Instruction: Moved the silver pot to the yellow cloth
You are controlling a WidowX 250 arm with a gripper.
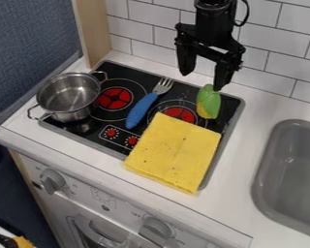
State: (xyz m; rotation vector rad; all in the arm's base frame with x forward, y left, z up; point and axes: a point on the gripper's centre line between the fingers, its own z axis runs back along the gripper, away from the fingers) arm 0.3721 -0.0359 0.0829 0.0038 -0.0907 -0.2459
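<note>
Silver metal pot (70, 99), bare-bottomed: left of yellow cloth (174, 152) | black two-finger hand (204, 80): tips apart, beyond cloth | green-yellow toy vegetable (209, 102): behind cloth | grey sink (290, 169): right of cloth | white front panel (128, 215): print illegible

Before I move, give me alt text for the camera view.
Silver pot at left on black stovetop, yellow cloth at front right; open, empty gripper above the back. Behind the cloth: blue-handled fork, green toy vegetable.

Pot (68, 97): shiny metal | cloth (173, 152): matt, porous | stovetop (86, 125): glossy black | fork (144, 106): metal tines, plastic-looking handle
</note>
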